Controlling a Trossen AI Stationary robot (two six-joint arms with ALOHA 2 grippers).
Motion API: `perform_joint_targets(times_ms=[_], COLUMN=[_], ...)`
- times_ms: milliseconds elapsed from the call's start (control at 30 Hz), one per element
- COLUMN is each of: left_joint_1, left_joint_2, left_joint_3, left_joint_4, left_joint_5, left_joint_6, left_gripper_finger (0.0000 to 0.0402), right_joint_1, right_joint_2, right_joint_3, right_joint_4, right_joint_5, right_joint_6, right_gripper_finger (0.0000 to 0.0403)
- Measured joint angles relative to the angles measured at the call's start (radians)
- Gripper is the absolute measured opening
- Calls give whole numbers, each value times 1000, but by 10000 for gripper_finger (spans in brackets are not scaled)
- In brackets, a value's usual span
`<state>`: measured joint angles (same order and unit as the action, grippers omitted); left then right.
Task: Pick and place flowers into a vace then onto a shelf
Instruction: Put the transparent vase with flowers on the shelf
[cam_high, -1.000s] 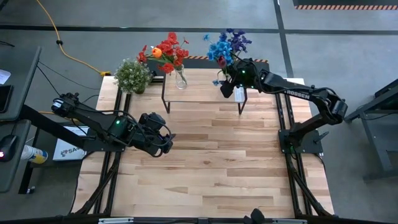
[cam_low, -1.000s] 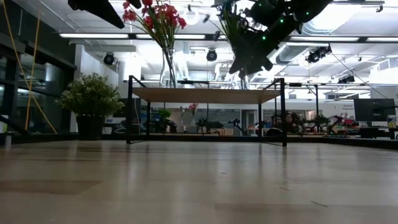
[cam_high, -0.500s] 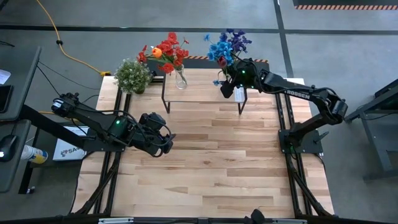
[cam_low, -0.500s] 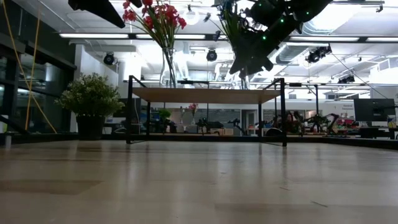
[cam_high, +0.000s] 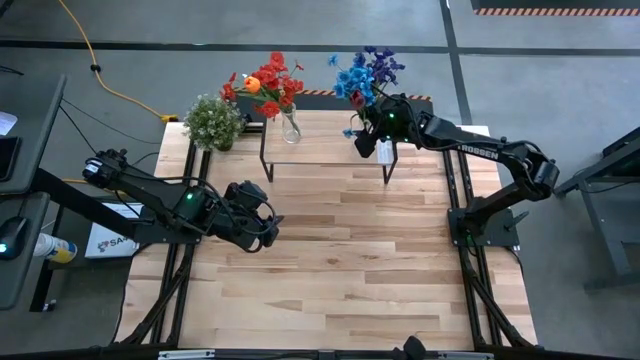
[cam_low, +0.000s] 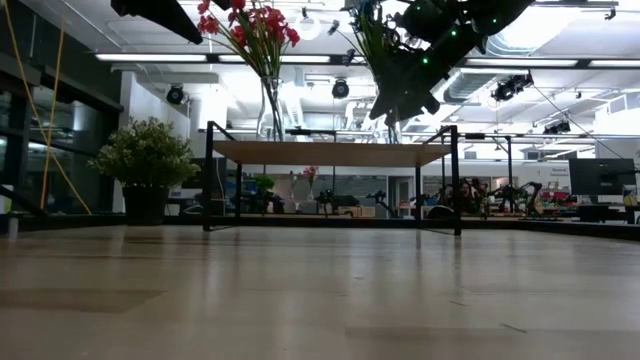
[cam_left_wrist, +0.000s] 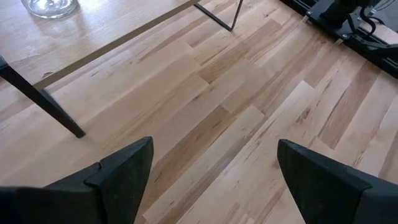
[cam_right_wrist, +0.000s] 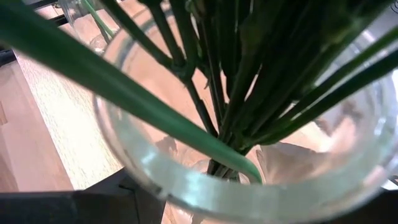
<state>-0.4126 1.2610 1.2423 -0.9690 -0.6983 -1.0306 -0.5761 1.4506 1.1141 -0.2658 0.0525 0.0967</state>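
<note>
Honestly, the right gripper (cam_high: 372, 140), clamped on the glass vase (cam_right_wrist: 249, 180) of blue flowers (cam_high: 365, 72), could tip it off the shelf (cam_high: 325, 140); the left gripper (cam_high: 262, 222) waits, fingers apart.

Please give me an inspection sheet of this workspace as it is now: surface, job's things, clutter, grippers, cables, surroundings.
Surface: plank table, bare in the middle.
Job's things: red flowers in a glass vase on the shelf; blue flowers in a second vase.
Clutter: potted plant.
Grippers: right gripper, jaws around the second vase at the shelf's right end; left gripper open over the table.
Cables: yellow cable on floor.
Surroundings: lit workshop hall.
</note>
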Motion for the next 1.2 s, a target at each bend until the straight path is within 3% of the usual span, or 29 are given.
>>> perform_joint_targets(times_ms=[667,1200], left_joint_1=[0,0], left_joint_2=[0,0], left_joint_3=[0,0], left_joint_4=[4,9], left_joint_5=[1,5], left_joint_6=[0,0], left_gripper_finger=[376,376], right_joint_1=[0,3], right_joint_2=[-79,-102], right_joint_3=[-2,-1], right_joint_4=[-17,-70], right_joint_5=[1,-4], right_joint_6=[-15,-34], right_gripper_finger=[244,315])
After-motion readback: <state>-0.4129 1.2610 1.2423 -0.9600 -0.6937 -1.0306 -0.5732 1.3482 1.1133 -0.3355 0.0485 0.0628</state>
